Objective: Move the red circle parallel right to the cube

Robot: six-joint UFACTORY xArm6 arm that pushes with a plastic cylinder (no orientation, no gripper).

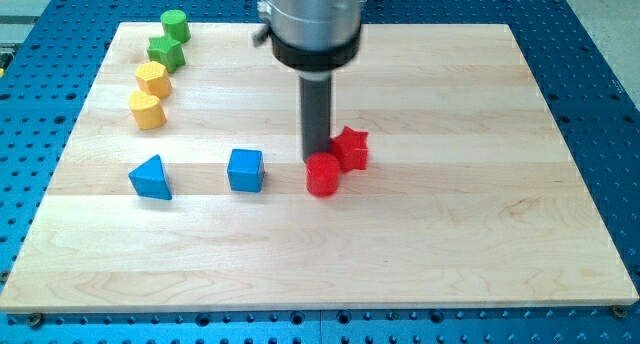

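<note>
**A:** Any writing, brand marks or labels to read?

**B:** None that I can make out on the blocks, the board or the arm.

**A:** Then count for me, from the view's left.

**B:** Eight blocks on the wooden board (pixel 420 264). Far left, a column of four near the view's top: a green cylinder (pixel 175 26), under it a green star-like block (pixel 166 52), then a yellow block (pixel 154 80) whose shape I can't settle, and a yellow heart. The two greens touch, and so do the two yellows. Lower down sits a blue triangle (pixel 150 177), well apart from that column. Right of it is the blue cube (pixel 245 170). Then the red circle (pixel 323 174), and touching its upper right side, a red star (pixel 350 148). So two green, two yellow, two blue, two red.

**A:** And the arm?

**B:** It drops in from the view's top, a grey housing (pixel 311 19) with a black collar, then the dark rod standing upright. My tip (pixel 316 158) sits at the red circle's upper left edge, just beside the red star. It is a bare rod, with nothing to open or close.

**A:** Where is the red circle against the cube?

**B:** Right of it, near, in roughly the same row, just a shade lower.
</note>
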